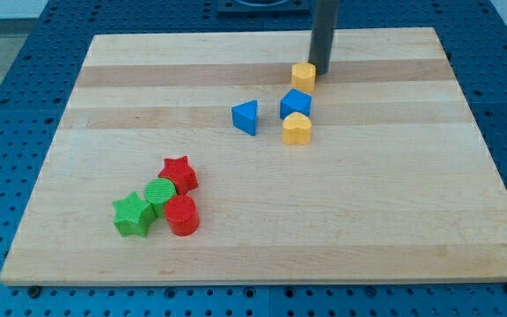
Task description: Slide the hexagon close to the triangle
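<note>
My tip [319,70] rests near the board's top edge, touching or nearly touching the right side of the yellow hexagon [303,75]; as a bare rod it grips nothing. The blue triangle [246,117] sits toward the board's centre, below-left of the hexagon. Between them stands a blue cube [296,104] with a yellow heart [297,129] just beneath.

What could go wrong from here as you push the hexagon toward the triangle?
My tip sits at the yellow hexagon's upper right, so an off-centre push may let it slip aside. The blue cube and yellow heart sit just below; a downward push could hit them instead of reaching the blue triangle.
</note>
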Controlling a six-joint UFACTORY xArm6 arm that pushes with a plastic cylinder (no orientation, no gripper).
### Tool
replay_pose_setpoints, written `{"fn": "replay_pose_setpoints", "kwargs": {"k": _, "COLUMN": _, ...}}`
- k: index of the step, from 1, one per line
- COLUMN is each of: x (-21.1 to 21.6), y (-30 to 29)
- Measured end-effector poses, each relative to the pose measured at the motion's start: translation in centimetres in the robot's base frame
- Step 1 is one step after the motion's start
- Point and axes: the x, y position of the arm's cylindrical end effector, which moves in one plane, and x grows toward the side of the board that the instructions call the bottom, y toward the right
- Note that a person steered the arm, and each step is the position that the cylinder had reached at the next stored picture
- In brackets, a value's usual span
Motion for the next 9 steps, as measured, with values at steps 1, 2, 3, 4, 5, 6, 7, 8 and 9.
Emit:
{"fn": "replay_pose_setpoints", "kwargs": {"k": 1, "x": 0.0, "y": -2.5}}
{"fn": "replay_pose_setpoints", "kwargs": {"k": 2, "x": 0.0, "y": -2.7}}
{"fn": "replay_pose_setpoints", "kwargs": {"k": 3, "x": -0.1, "y": -1.0}}
{"fn": "replay_pose_setpoints", "kwargs": {"k": 4, "x": -0.1, "y": -0.8}}
{"fn": "replay_pose_setpoints", "kwargs": {"k": 5, "x": 0.3, "y": -0.8}}
{"fn": "replay_pose_setpoints", "kwargs": {"k": 6, "x": 0.9, "y": -0.7}}
{"fn": "replay_pose_setpoints", "kwargs": {"k": 7, "x": 1.0, "y": -0.7}}
{"fn": "replay_pose_setpoints", "kwargs": {"k": 8, "x": 1.8, "y": -0.8}}
{"fn": "replay_pose_setpoints", "kwargs": {"k": 9, "x": 2.5, "y": -1.4}}
